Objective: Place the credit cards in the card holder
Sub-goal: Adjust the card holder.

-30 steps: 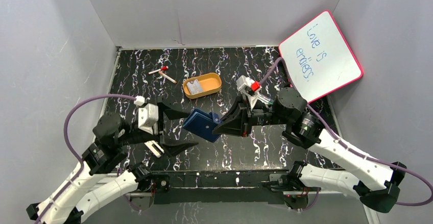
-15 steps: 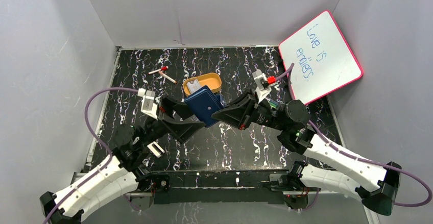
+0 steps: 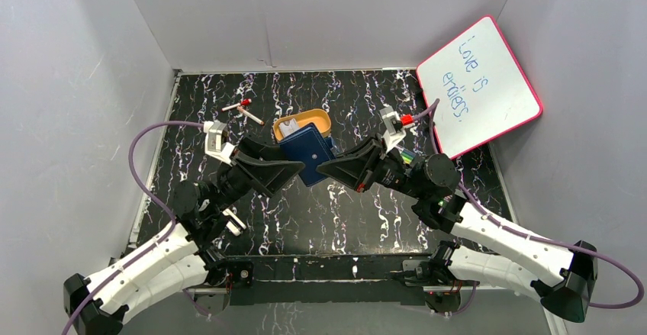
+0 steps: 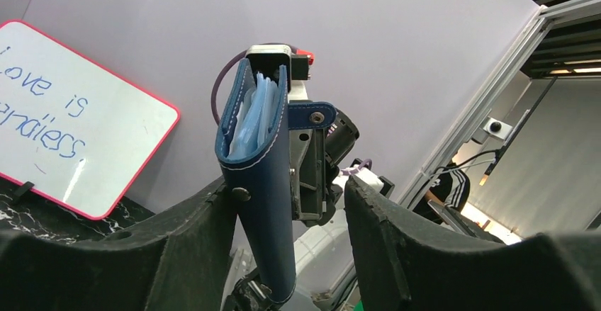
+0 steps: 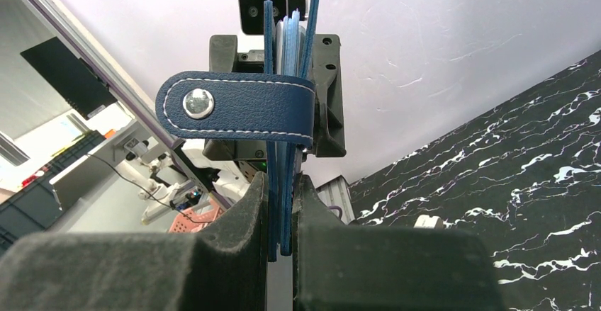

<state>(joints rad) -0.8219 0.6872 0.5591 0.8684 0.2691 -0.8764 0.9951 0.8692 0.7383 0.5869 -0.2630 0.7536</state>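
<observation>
The dark navy card holder (image 3: 307, 153) hangs in the air in front of the orange tray, folded nearly shut. My right gripper (image 3: 320, 169) is shut on its edge; in the right wrist view the wallet (image 5: 283, 205) sits clamped between the fingers, its snap tab (image 5: 234, 105) hanging loose. My left gripper (image 3: 297, 169) is open around the wallet (image 4: 264, 198), which rests against one finger (image 4: 205, 219) and stands apart from the other. Lighter blue inner slots (image 4: 254, 112) show at its top. A pale grey credit card (image 3: 287, 128) lies in the tray.
The orange oval tray (image 3: 319, 121) sits mid-table, partly hidden behind the wallet. Two markers (image 3: 244, 110) lie at the far left. A pink-framed whiteboard (image 3: 479, 83) leans at the right wall. Grey walls enclose the table.
The right arm has carried the wallet toward the tray. The left gripper has moved the same way, and its open fingers still straddle the wallet.
</observation>
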